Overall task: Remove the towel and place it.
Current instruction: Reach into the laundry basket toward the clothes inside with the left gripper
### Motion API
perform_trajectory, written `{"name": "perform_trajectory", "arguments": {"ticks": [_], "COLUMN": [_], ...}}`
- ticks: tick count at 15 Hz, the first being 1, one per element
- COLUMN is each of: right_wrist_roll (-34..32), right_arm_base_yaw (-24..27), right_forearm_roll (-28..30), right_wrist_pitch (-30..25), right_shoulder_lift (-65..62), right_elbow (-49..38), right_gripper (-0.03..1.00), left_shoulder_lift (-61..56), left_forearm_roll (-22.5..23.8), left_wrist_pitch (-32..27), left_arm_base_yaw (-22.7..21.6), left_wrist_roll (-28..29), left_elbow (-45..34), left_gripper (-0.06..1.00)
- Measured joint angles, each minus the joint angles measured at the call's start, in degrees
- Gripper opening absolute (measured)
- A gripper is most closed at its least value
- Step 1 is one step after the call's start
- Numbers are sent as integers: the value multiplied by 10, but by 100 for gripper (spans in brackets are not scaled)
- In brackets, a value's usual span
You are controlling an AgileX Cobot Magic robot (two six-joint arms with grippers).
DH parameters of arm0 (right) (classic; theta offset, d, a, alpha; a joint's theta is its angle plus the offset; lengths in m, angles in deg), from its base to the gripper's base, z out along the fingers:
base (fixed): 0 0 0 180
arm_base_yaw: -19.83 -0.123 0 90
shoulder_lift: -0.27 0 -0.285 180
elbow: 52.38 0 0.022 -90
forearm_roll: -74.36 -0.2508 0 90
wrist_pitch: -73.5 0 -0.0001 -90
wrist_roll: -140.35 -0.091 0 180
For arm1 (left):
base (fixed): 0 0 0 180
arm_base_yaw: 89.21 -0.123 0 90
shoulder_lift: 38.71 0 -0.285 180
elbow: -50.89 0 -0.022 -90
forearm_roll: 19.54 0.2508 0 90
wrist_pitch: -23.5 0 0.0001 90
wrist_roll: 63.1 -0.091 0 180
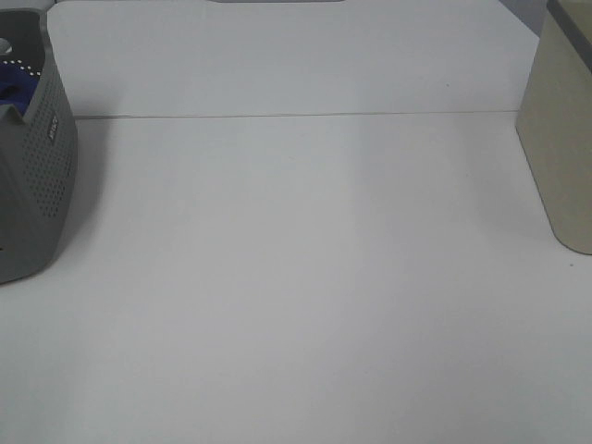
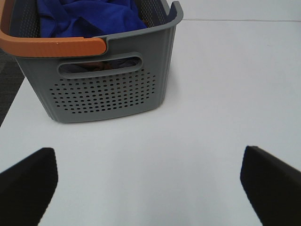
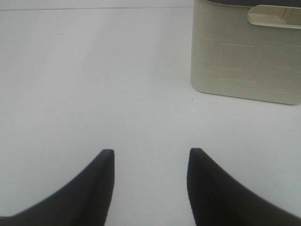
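The white table (image 1: pixel 305 277) fills nearly the whole high view. A thin seam (image 1: pixel 296 115) meets the side wall of the grey basket (image 1: pixel 42 176) and runs away from it across the top.

The grey basket stands upright at the table's edge. Its walls are pierced with rows of small holes, and the left wrist view shows 1 short wall (image 2: pixel 108 94) face on. The beige bin (image 1: pixel 560 157) stands well apart from the basket, on the opposite side of the table, with only bare tabletop between the 2.

The towel (image 2: pixel 89 16), deep blue and crumpled, lies inside the grey basket and is bunched up to about rim height. In the high view only a small patch of blue (image 1: pixel 14 88) shows over the basket's wall.

The left gripper (image 2: pixel 149 179) hovers over bare table in front of the basket's short wall, apart from it. Its 2 dark fingers are spread wide with nothing between them.

The right gripper (image 3: pixel 151 155) is far from the basket and near the beige bin (image 3: pixel 244 61). Its 2 fingers are parted by a narrower gap and hold nothing.

An orange grip (image 2: pixel 51 46) caps the basket's rim above that short wall. Just under the grip, 1 handhold slot (image 2: pixel 101 66) is cut through the wall.
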Motion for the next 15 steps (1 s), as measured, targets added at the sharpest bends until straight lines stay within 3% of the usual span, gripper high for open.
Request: {"name": "perform_trajectory", "arguments": {"ticks": [15], "right_wrist_roll": [0], "right_arm_base_yaw": [0], "right_forearm_roll": [0], "right_wrist_pitch": [0], "right_shoulder_lift": [0], "right_elbow": [0], "right_gripper": [49], "left_shoulder_lift": [0], "left_forearm_roll": [0], "left_wrist_pitch": [0], "left_arm_base_yaw": [0], "left_wrist_roll": [0], "left_elbow": [0], "left_gripper": [99]}}
